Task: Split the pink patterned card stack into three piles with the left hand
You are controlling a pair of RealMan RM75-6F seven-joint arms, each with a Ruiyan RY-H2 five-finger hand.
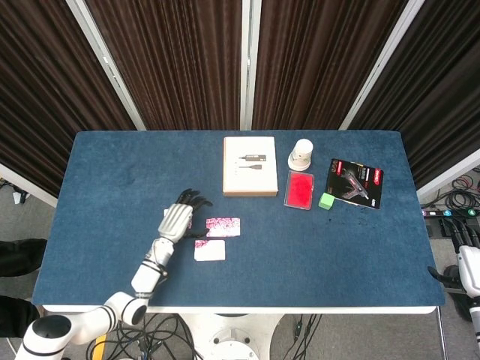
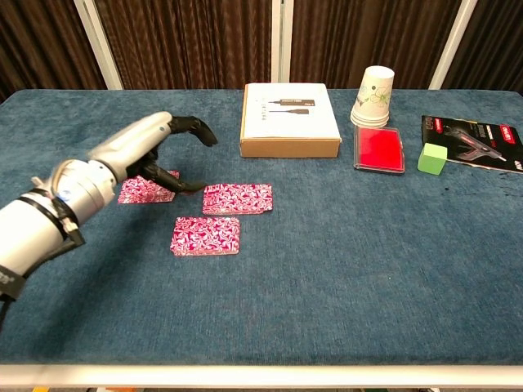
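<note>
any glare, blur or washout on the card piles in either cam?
Head view: the near pile is washed out almost white, its pattern lost; the middle pile keeps some pattern. Chest view: all three piles show crisp pink pattern without glare; the left robot hand is slightly motion-blurred and casts only a soft shadow; the table is evenly lit.

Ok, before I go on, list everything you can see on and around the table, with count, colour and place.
Card piles: three, pink patterned, left of centre; one partly under the hand.
Box: one, white top, brown sides, back centre.
Paper cups: a stack, white with print, right of the box.
Red case: one, in front of the cups.
Green block: one, right of the case.
Glue gun package: one, black and red, far right.
Table: one, blue cloth.
Left hand: over the leftmost pile, fingers spread.
Right hand: off the table's right edge, state unclear.
</note>
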